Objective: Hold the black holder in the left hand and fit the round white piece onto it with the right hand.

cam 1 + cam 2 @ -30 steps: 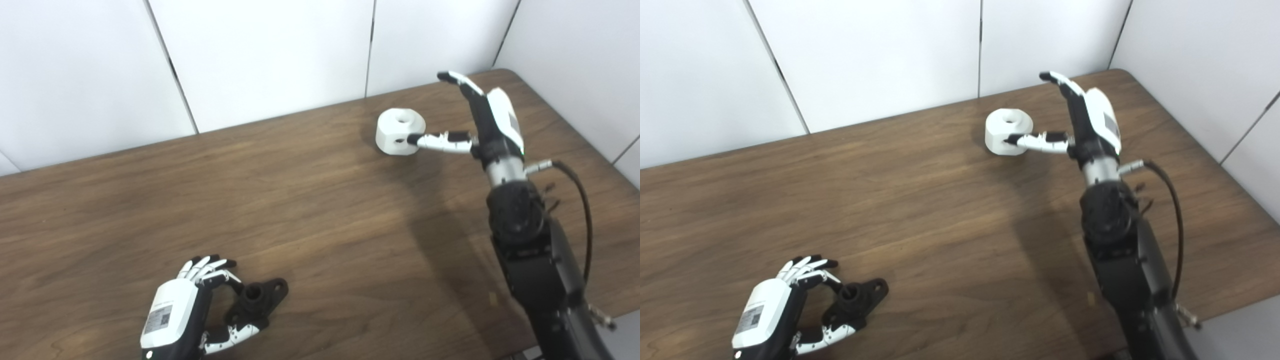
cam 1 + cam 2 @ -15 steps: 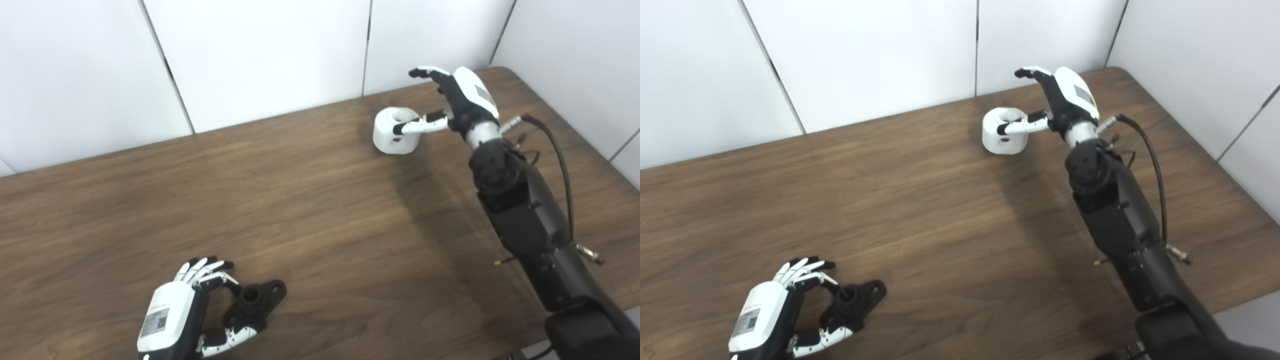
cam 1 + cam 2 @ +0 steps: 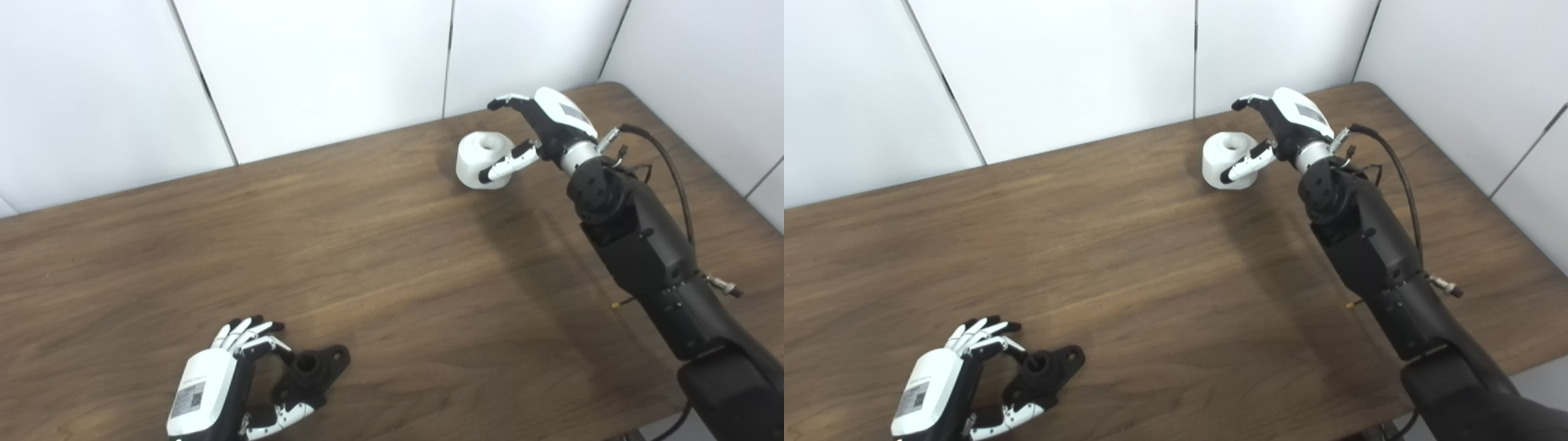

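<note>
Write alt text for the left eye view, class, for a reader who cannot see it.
A robot's right hand arches open over a round white piece at the far side of a wooden table, thumb against its side. Near the front edge, the left hand holds a black holder between thumb and fingers.

Dark wood-grain counter [image 3: 392, 257], rounded far-right corner, white wall panels behind. On it: round white piece [image 3: 484, 160] w/ hole in top, far right, upright; black holder [image 3: 312, 367] near left, held in left hand near front edge. Well apart from each other.
</note>
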Robot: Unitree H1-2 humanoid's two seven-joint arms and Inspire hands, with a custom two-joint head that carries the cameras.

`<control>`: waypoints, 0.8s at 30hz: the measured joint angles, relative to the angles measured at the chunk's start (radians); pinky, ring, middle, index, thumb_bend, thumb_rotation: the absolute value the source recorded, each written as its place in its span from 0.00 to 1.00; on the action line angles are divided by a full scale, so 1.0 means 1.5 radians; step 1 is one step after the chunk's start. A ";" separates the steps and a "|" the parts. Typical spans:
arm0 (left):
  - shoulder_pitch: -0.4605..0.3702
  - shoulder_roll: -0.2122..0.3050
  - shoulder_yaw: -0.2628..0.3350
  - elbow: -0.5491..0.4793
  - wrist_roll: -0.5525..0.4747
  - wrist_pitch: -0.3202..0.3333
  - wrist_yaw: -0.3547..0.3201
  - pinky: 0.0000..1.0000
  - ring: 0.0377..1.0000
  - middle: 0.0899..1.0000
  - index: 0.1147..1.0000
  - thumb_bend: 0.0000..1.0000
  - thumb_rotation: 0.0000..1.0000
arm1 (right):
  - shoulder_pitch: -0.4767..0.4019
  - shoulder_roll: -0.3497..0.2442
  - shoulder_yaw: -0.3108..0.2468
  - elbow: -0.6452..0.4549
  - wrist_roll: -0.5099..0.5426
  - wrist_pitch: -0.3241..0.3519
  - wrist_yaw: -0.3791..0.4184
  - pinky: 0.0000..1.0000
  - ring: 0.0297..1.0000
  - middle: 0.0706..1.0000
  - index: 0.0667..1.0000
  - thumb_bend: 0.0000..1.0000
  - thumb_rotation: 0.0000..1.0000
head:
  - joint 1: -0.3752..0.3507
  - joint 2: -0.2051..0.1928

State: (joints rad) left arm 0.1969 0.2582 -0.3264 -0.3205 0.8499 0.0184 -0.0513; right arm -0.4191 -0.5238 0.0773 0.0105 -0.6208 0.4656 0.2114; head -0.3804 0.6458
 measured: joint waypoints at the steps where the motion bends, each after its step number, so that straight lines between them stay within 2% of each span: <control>1: 0.001 -0.001 0.001 0.001 -0.002 -0.001 0.002 0.95 0.90 0.79 0.42 0.52 0.04 | 0.000 0.000 0.001 0.001 0.000 0.000 0.001 0.89 0.95 0.90 0.82 1.00 0.21 | 0.000 0.000; 12: 0.010 -0.003 0.004 0.001 -0.005 -0.014 0.015 0.95 0.90 0.78 0.42 0.52 0.04 | -0.006 -0.002 0.020 0.036 -0.002 -0.002 0.008 0.90 0.96 0.92 0.79 0.99 0.23 | 0.004 0.002; 24: 0.017 -0.008 0.008 0.001 -0.005 -0.017 0.023 0.95 0.90 0.79 0.42 0.52 0.04 | -0.003 -0.002 0.029 0.071 -0.006 -0.020 -0.015 0.90 0.98 0.93 0.75 0.94 0.24 | 0.007 0.006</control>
State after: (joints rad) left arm 0.2229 0.2456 -0.3143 -0.3185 0.8421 -0.0076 -0.0175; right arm -0.4231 -0.5265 0.1209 0.1173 -0.6304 0.4359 0.1890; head -0.3697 0.6550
